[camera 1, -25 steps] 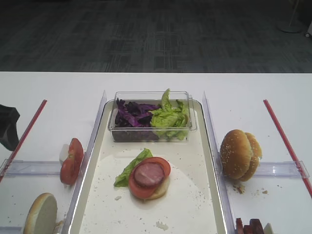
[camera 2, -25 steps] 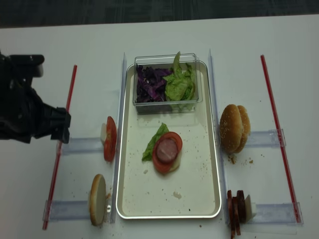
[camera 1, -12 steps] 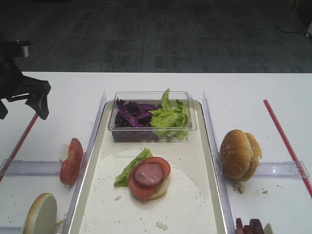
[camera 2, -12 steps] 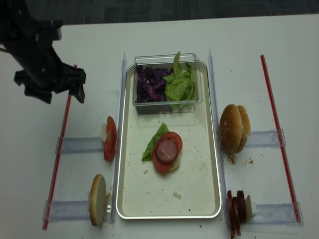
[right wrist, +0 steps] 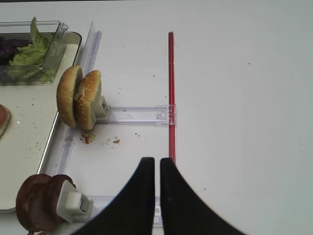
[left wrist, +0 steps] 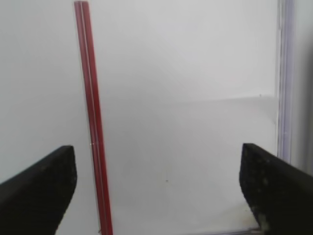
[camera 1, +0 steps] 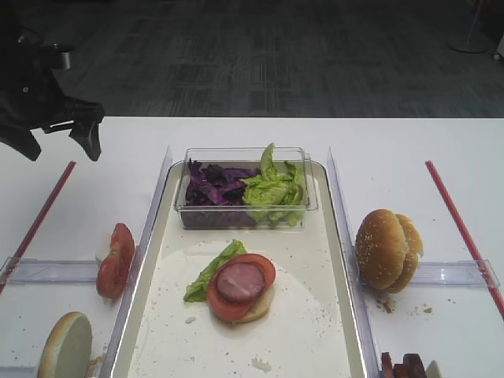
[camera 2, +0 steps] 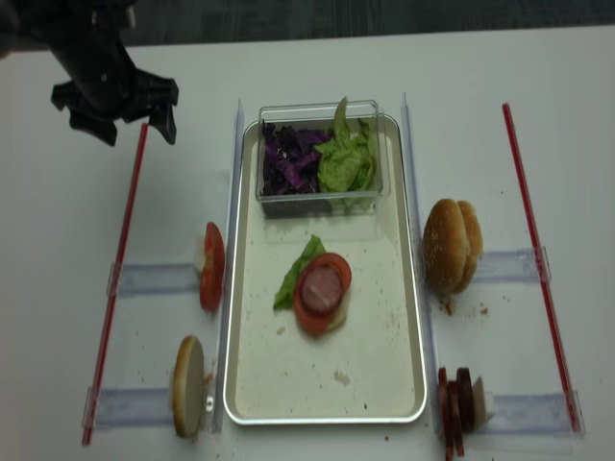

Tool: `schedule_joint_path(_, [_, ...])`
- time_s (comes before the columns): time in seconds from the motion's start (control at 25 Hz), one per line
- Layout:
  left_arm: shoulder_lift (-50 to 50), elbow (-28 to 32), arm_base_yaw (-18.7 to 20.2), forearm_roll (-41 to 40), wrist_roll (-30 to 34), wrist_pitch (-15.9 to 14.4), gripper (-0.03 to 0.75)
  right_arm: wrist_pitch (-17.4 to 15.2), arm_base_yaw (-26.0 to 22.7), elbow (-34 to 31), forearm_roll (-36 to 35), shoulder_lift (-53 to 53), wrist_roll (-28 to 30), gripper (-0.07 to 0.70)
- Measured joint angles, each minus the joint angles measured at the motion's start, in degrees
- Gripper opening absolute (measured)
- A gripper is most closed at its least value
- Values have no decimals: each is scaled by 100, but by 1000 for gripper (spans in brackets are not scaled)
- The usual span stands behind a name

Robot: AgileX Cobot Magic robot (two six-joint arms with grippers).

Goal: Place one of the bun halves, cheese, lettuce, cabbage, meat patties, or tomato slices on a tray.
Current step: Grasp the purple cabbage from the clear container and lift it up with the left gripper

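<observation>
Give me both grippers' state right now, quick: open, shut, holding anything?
Left gripper: open, fingers wide apart, holding nothing, above the table by the left red strip.
Right gripper: shut, fingers pressed together, holding nothing.

A white surface (camera 1: 236, 134) fills most of the view, with dark grey carpet (camera 1: 260, 55) beyond its far edge. Two long red strips lie on it, one at the left (camera 2: 120, 259) and one at the right (camera 2: 533, 250). A small clear plastic tub (camera 1: 246, 189) sits at the far end between them. Clear plastic racks rest flat on both sides: left (camera 1: 47, 271), right (camera 1: 457, 273). Crumbs (right wrist: 100, 141) are scattered near the right rack.
</observation>
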State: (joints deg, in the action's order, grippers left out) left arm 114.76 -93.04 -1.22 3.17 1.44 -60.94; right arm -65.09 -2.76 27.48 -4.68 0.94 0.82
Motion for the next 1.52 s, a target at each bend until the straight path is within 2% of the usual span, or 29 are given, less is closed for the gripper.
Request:
schedule_joint_path(0.2, [108,-199,242,0,40,-40,618,0,0,0,0,0,0,68])
schedule_joint_path(0.28, [108,-199,452,0,80,-40,618,0,0,0,0,0,0,68])
schedule_joint_path(0.44, [108,-199,1005,0,117,9,618,0,0,0,0,0,0,68])
schedule_joint_path(0.76, [108,-199,2226,0,153,330,618,0,0,0,0,0,0,68])
schedule_joint_path(0.88, [108,-199,2555,0,153,445,618,0,0,0,0,0,0,68])
schedule_joint_path(1.04, [108,-199,2807,-13,153,545,618,0,0,0,0,0,0,68])
schedule_joint_path(1.52, [108,-199,2844,-317,22,581,618,0,0,0,0,0,0,68])
